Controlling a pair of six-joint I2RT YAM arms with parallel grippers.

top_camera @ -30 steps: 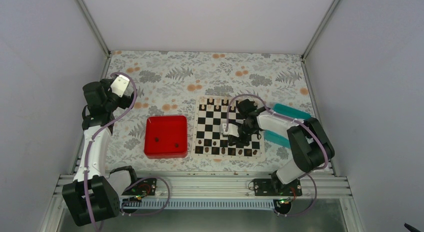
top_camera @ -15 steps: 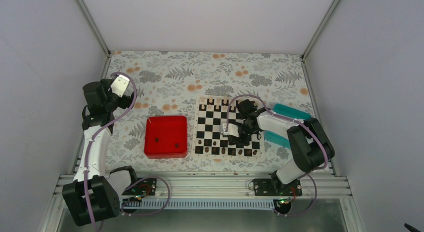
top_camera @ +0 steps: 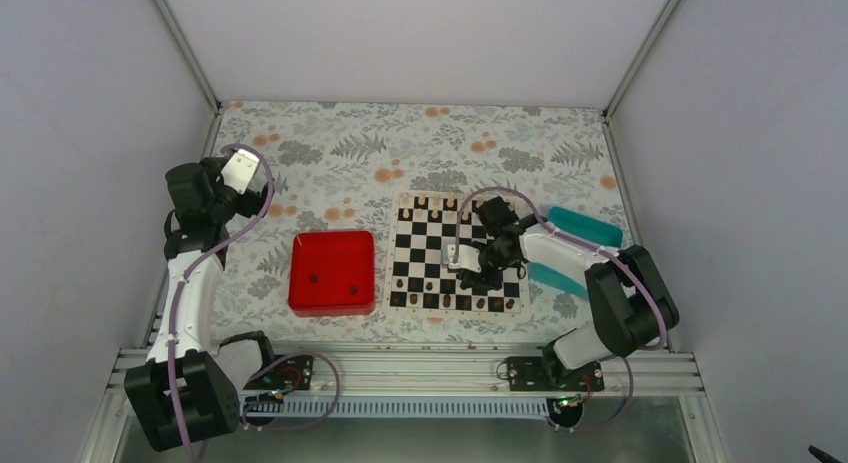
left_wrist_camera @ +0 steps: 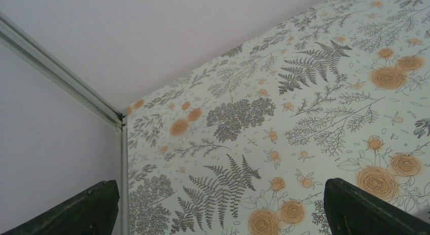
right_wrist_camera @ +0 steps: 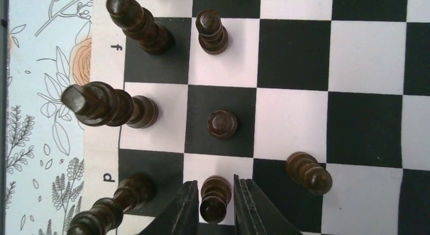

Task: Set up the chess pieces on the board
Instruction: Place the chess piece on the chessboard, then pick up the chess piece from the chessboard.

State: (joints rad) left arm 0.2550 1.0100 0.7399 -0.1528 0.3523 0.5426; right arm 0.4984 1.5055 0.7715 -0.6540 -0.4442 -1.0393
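My right gripper (right_wrist_camera: 215, 181) is straddling a dark pawn (right_wrist_camera: 215, 200) at six o'clock on the board (right_wrist_camera: 294, 52), jaws barely parted, slivers of gap showing. Other chess pieces (right_wrist_camera: 137, 24) are standing nine to twelve o'clock. My left gripper (left_wrist_camera: 219, 194) is hanging spread wide, empty.

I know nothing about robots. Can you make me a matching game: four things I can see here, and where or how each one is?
1 red tray
2 teal tray
3 left claw
4 right claw

A fingers either side of a dark pawn
B right of the board
C wide open above the flowered cloth
D left of the board

Pairs: 1-D, 2-B, 3-C, 4-A
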